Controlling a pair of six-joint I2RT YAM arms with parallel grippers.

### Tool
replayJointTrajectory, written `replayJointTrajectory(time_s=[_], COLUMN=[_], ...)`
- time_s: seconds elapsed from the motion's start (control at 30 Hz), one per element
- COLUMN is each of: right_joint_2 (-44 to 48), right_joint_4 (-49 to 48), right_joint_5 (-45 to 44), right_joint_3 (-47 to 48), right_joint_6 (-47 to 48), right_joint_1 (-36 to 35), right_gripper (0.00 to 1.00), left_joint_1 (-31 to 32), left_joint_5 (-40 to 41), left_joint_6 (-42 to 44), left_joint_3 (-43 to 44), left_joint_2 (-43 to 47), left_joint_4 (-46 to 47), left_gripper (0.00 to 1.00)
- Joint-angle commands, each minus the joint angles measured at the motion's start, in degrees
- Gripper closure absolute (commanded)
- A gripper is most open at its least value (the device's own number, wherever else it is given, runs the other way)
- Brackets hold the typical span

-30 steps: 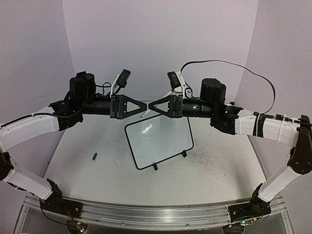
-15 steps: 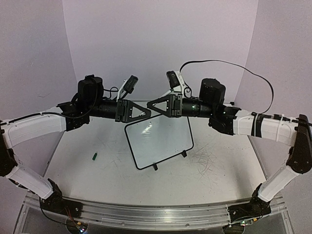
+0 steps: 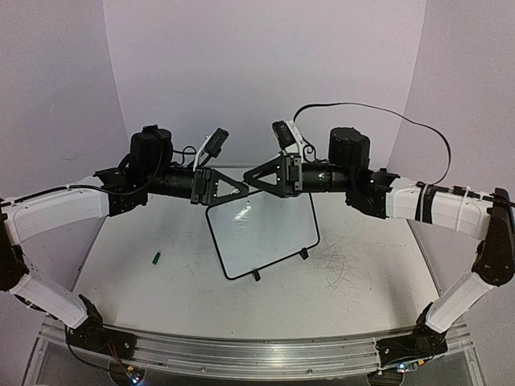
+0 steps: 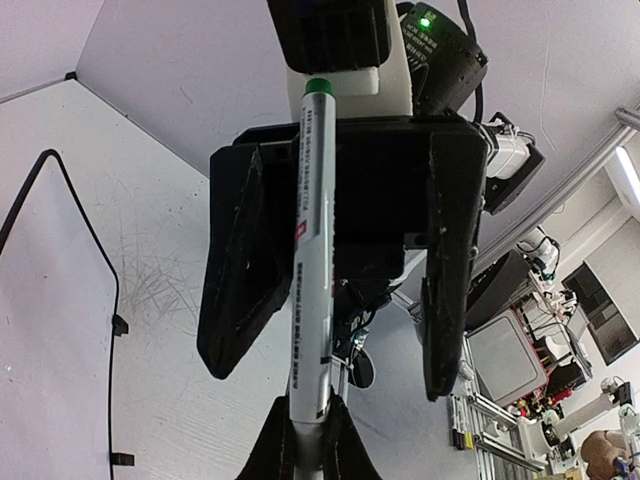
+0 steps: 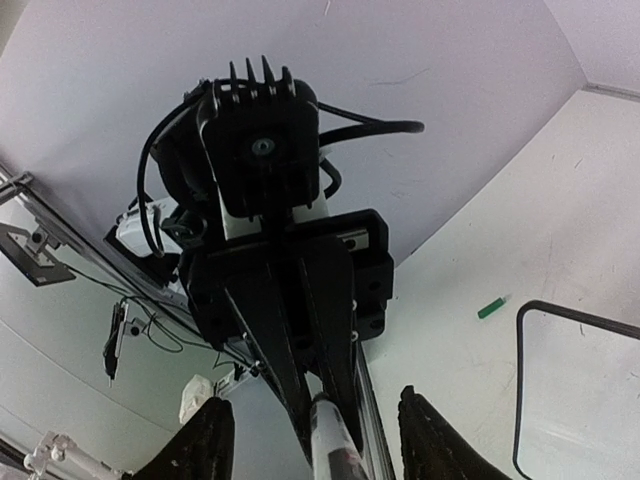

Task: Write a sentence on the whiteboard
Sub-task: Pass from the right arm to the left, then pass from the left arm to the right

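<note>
The marker [image 4: 308, 250] is white with a green end and hangs in mid-air between the two arms. My left gripper [image 4: 310, 425] is shut on one end of it. My right gripper [image 5: 315, 415] stands open around the other end [image 5: 335, 452], its fingers [image 4: 240, 270] spread on either side without touching it. In the top view the two grippers, left [image 3: 240, 189] and right [image 3: 252, 177], meet tip to tip above the whiteboard's far edge. The whiteboard [image 3: 261, 233] lies blank on the table, tilted, with black frame and two small feet. A corner of the whiteboard [image 5: 585, 400] shows in the right wrist view.
A small green marker cap [image 3: 157, 258] lies on the scuffed white tabletop [image 3: 362, 273] left of the board. The same cap [image 5: 492, 307] shows in the right wrist view. Purple walls close in the back and both sides. An aluminium rail [image 3: 241, 354] runs along the near edge.
My left gripper shut on the marker. The right gripper, shut on the marker before, has opened its jaws.
</note>
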State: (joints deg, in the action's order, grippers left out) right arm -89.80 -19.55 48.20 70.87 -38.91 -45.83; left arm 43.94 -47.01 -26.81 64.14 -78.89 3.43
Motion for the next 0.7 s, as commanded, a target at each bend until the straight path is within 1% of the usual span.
replayJointTrajectory(time_s=[0.0, 0.17, 0.33, 0.67], right_joint_2=[1.23, 0.44, -0.90, -4.21], right_joint_4=[3.40, 9.19, 9.62, 9.70], right_joint_5=[9.76, 13.35, 12.61, 14.69], right_joint_3=[2.59, 4.45, 5.60, 8.24], right_joint_6=[2.34, 6.12, 6.20, 6.36], right_joint_1=[2.79, 3.53, 3.37, 2.41], right_gripper=[0.42, 0.44, 0.47, 0.54], left_joint_1=[0.03, 0.06, 0.09, 0.09], left_joint_5=[-2.78, -3.98, -5.20, -8.00], left_joint_6=[3.42, 3.84, 3.45, 3.44], left_joint_3=[2.52, 2.57, 2.24, 2.58], left_joint_2=[0.44, 0.32, 0.12, -1.08], left_joint_4=[-2.47, -3.08, -3.08, -3.72], left_gripper=[1.00, 1.00, 1.00, 1.00])
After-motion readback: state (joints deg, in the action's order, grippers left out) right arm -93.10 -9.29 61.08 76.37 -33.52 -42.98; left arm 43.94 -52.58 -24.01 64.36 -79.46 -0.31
